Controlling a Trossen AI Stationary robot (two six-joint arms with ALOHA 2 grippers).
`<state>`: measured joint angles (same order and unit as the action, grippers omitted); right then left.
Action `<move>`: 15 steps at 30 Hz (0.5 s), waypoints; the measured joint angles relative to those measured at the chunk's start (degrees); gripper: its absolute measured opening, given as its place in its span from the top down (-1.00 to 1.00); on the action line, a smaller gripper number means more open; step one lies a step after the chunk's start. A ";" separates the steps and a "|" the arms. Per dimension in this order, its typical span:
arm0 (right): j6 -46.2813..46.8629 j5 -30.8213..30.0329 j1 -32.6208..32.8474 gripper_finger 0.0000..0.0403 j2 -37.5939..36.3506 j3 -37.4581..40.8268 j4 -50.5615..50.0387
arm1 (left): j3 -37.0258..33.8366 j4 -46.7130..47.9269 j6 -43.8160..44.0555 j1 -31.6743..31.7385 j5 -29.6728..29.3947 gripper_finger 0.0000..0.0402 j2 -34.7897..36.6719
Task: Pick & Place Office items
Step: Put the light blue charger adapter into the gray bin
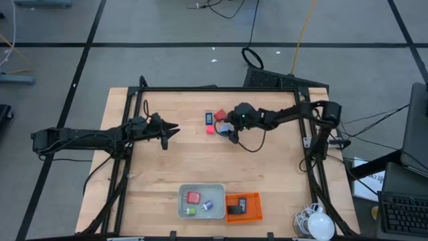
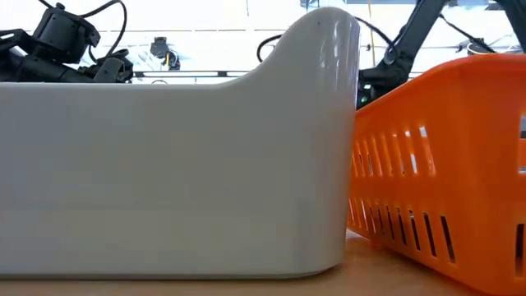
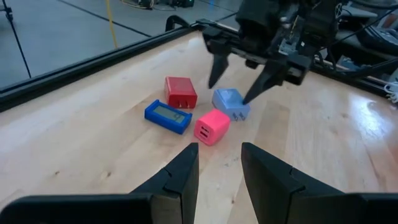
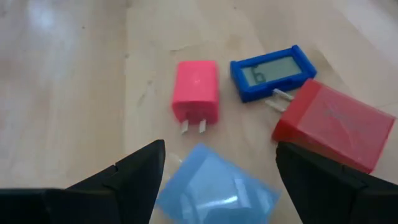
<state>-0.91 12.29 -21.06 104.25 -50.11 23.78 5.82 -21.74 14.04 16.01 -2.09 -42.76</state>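
At the near edge of the wooden surface stand the grey tray, with a red piece and other small pieces inside, and the orange mesh basket, which holds a black flat piece.

Farther back, the left end effector hangs over the surface at the left side, its fingers spread only a little and holding nothing.

Beyond it lie four office items close together: the pink block, the blue piece with a small display, the red block and the light blue block. The right end effector is just above the light blue block, its fingers wide apart on both sides of it, not closed on it.
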 joint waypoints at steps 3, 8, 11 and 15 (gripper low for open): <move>0.24 -0.07 -1.09 -0.45 1.41 -1.03 0.19 | 0.00 -0.06 0.00 0.00 0.00 0.40 0.00; -3.97 3.60 -1.49 -0.45 1.75 -2.03 -2.05 | 0.00 -0.22 -0.02 0.00 0.00 0.40 0.00; -4.92 7.24 -1.43 -0.45 1.76 -2.03 -5.46 | 0.00 -0.24 -0.02 0.00 0.00 0.40 0.00; -4.12 9.37 -1.35 -0.45 1.64 -2.07 -9.60 | 0.00 -0.25 -0.06 0.00 0.00 0.40 0.00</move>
<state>-5.03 21.66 -22.41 105.89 -52.18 14.18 5.82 -21.99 13.99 16.01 -2.09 -42.76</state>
